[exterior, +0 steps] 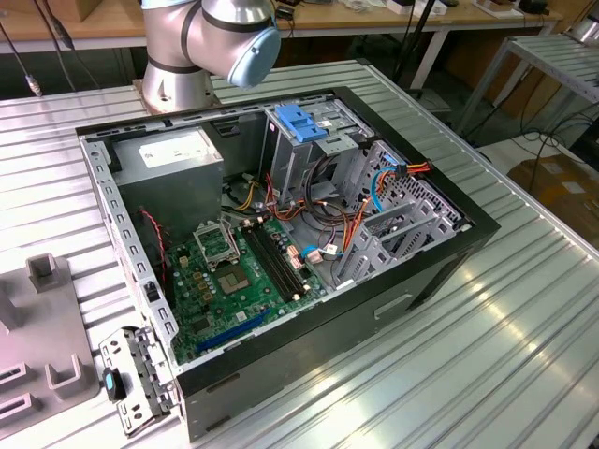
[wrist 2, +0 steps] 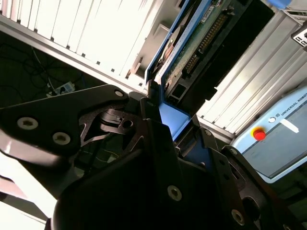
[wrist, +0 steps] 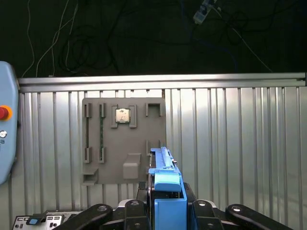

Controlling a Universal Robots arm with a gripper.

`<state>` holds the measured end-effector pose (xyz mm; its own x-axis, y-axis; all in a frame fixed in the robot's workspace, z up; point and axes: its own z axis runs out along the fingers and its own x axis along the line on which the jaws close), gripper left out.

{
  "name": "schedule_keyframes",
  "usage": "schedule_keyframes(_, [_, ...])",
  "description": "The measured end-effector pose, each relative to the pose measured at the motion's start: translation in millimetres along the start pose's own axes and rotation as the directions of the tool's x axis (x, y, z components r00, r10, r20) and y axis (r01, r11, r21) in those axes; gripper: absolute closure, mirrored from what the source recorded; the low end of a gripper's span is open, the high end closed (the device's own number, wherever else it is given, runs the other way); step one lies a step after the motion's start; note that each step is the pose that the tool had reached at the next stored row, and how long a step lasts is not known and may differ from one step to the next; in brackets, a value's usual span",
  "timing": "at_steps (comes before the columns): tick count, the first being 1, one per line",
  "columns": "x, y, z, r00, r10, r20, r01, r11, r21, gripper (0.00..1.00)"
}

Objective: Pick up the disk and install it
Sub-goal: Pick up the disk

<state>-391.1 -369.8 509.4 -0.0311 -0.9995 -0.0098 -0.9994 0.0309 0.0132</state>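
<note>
In both wrist views my gripper (wrist: 165, 207) is shut on the disk (wrist: 166, 184), its black fingers (wrist: 134, 211) pressed against either side. The disk is held on edge, high above the ribbed metal table, with a blue plastic rail facing the first wrist camera. The second wrist view shows the disk (wrist 2: 194, 45) from below: a green circuit board, a dark connector row and the blue rail, with my gripper (wrist 2: 168, 122) clamped on its near end. In the exterior view the open computer case (exterior: 440, 271) lies on the table with a drive cage (exterior: 304, 126) topped in blue plastic.
A grey fixture plate (wrist: 122, 143) carrying a small square chip (wrist: 123, 115) lies on the table below the disk. A pendant with a red button (wrist: 4, 113) sits beside it. Inside the case are a grey power supply (exterior: 173, 154), the motherboard (exterior: 234, 271) and loose cables (exterior: 328, 224).
</note>
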Motion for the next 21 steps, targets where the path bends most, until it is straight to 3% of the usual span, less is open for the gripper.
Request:
schedule_keyframes(12, [-0.2,-9.7,-0.1,1.0000,0.000,0.0000,0.000,1.0000,-0.0001,0.63])
schedule_keyframes(21, [-0.2,-23.4,-0.3,1.0000,0.000,0.0000,0.000,1.0000,-0.0004,0.63])
